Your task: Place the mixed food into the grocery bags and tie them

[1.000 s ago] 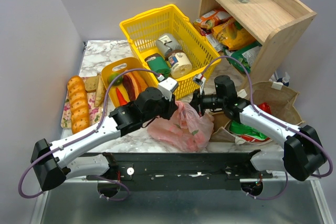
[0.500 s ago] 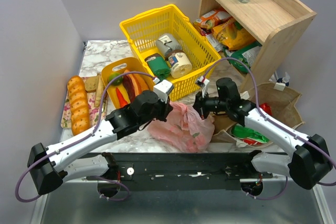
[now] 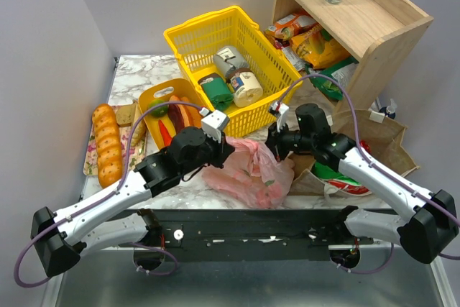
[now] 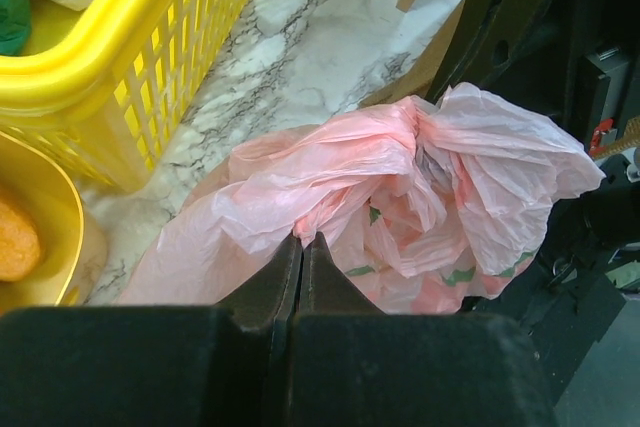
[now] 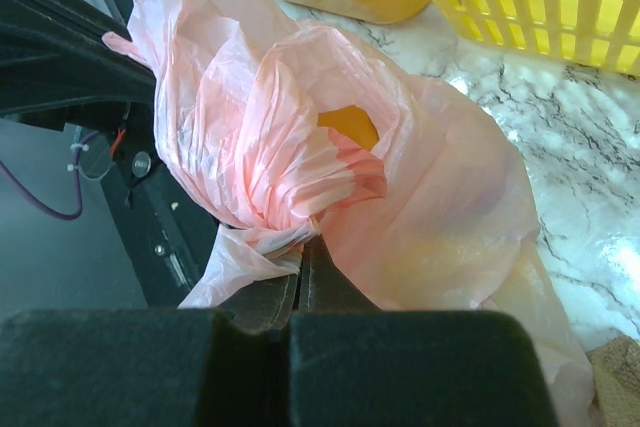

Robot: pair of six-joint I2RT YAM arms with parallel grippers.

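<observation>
The pink plastic bag (image 3: 251,174) lies crumpled on the marble table between my two grippers. My left gripper (image 3: 228,150) is shut on the bag's left handle; the pink film (image 4: 400,197) bunches just past its tips (image 4: 302,240). My right gripper (image 3: 272,143) is shut on a twisted strip of the bag (image 5: 290,147) at its tips (image 5: 305,242). Something yellow-orange (image 5: 348,127) shows through the bag's opening. The brown paper bag (image 3: 381,141) stands at the right with the green-and-white crisp packet (image 3: 341,181) lying at its mouth.
A yellow mesh basket (image 3: 230,41) with tins stands behind the bag. A yellow tub (image 3: 162,102) of toy food is to its left, a braided loaf (image 3: 106,141) further left. A wooden shelf (image 3: 359,19) with packets and bottles stands at the back right.
Both grippers have pulled apart a little, the left arm drawing back toward the left and the right shifting right, stretching the pink bag's handles between them.
</observation>
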